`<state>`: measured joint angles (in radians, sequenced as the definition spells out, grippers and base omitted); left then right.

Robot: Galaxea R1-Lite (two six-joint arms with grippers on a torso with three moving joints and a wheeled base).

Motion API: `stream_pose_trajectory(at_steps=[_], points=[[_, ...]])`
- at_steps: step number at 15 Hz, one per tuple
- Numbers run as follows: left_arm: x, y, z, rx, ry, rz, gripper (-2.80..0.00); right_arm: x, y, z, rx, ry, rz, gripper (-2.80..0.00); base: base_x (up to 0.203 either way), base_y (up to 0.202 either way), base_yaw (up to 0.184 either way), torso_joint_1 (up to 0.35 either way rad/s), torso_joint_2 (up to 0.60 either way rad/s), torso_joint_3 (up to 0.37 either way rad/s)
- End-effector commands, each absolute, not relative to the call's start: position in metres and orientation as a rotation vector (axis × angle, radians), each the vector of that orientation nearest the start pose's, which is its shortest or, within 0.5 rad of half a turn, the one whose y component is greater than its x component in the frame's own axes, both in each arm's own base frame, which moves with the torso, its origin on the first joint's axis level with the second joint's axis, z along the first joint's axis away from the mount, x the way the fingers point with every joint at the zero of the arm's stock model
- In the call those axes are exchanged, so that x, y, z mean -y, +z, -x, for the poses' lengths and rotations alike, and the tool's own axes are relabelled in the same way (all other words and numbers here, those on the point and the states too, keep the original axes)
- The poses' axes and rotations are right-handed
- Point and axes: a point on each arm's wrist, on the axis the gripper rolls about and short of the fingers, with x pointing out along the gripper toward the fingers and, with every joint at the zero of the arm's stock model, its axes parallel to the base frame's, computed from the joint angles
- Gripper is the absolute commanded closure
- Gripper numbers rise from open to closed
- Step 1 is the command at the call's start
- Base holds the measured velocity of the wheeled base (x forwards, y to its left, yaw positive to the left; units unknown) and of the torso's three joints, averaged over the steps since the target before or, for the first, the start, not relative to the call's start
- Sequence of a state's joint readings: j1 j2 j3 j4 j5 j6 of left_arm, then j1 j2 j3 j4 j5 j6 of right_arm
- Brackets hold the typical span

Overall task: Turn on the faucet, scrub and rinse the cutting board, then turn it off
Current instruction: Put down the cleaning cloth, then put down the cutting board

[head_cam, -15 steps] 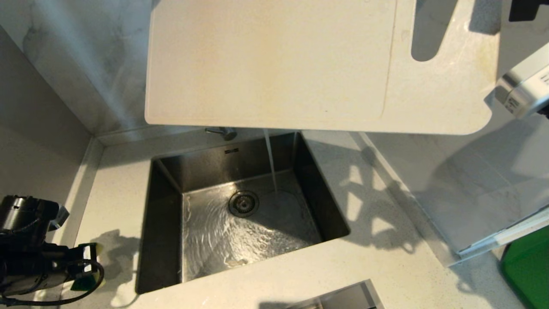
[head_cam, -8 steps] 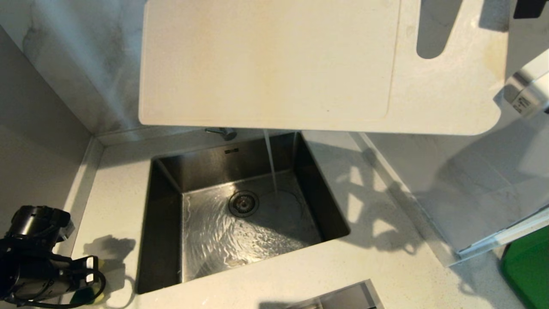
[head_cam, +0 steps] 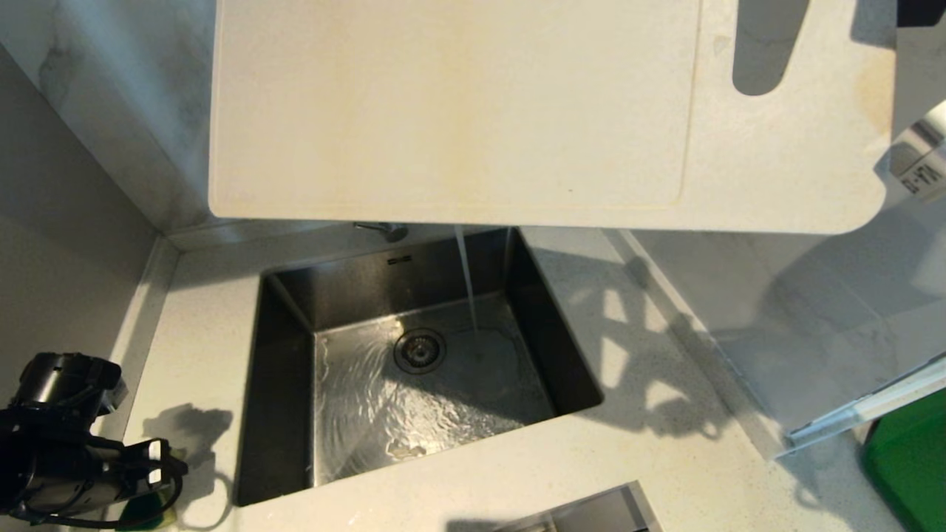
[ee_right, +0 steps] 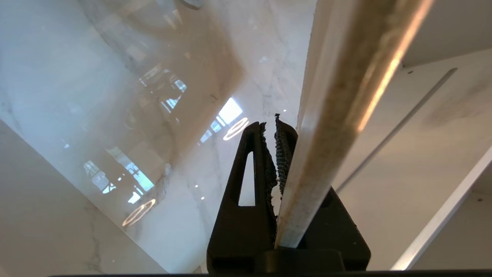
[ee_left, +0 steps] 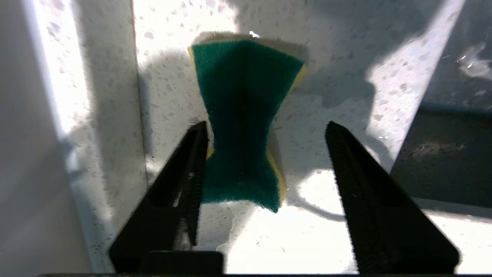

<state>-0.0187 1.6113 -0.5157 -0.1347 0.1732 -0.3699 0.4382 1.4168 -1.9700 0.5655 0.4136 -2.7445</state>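
The cream-white cutting board [head_cam: 458,111] hangs tilted in the air above the back of the sink, its handle hole at the upper right. My right gripper [ee_right: 275,127] is shut on the cutting board's edge [ee_right: 338,100]. The board hides most of the faucet; only its chrome base and lever [head_cam: 384,228] show below it. A stream of water [head_cam: 467,277] falls into the sink. My left gripper [ee_left: 265,125] is open low over the counter left of the sink. A green and yellow sponge [ee_left: 242,123] lies loose between its fingers, against one of them.
The steel sink [head_cam: 295,414] has water rippling around its drain [head_cam: 420,349]. Speckled white countertop [head_cam: 665,458] surrounds it, with a marble wall [head_cam: 133,118] behind. A green bin [head_cam: 909,465] stands at the lower right. A second steel opening [head_cam: 591,513] shows at the front edge.
My left gripper has opened and let go of the sponge, which now lies on the counter. The cutting board has barely moved in my right gripper.
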Motion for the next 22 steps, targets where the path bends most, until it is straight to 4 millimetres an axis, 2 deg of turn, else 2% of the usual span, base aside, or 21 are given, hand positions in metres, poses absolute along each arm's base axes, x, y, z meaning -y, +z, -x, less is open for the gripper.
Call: stream_pose_trajectory(at_steps=[1,4,5,11,14,16,18,22], points=[[0.000,0.112,-0.210,-0.840,0.305,0.256,-2.80,-0.077,0.451,-0.144,1.148,0.244,2.536,0.00,0.000,0.000,0.000,0.000,0.00,0.000],[0.000,0.139,-0.192,-0.718,0.272,0.241,-2.80,-0.076,0.451,-0.142,1.151,0.241,2.535,0.00,0.000,0.000,0.000,0.000,0.00,0.000],[0.000,0.146,-0.185,-0.688,0.263,0.232,0.00,-0.076,0.452,-0.141,1.151,0.238,2.535,0.00,0.000,0.000,0.000,0.000,0.00,0.000],[-0.012,0.177,-0.144,-0.528,0.292,0.194,0.00,-0.075,0.451,-0.139,1.150,0.246,2.535,0.00,0.000,0.000,0.000,0.000,0.00,0.000],[-0.025,0.185,-0.133,-0.472,0.375,0.195,0.00,-0.075,0.451,-0.138,1.150,0.244,2.535,0.00,0.000,0.000,0.000,0.000,0.00,0.000],[-0.027,0.191,-0.123,-0.427,0.351,0.207,0.00,-0.074,0.451,-0.138,1.150,0.244,2.535,0.00,0.000,0.000,0.000,0.000,0.00,0.000],[-0.022,0.190,-0.106,-0.398,0.311,0.191,0.00,-0.074,0.452,-0.137,1.151,0.238,2.535,0.00,0.000,0.000,0.000,0.000,0.00,0.000],[-0.010,0.164,-0.057,-0.346,0.209,0.133,0.00,-0.070,0.455,-0.129,1.158,0.212,2.535,0.00,0.000,0.000,0.000,0.000,0.00,0.000]])
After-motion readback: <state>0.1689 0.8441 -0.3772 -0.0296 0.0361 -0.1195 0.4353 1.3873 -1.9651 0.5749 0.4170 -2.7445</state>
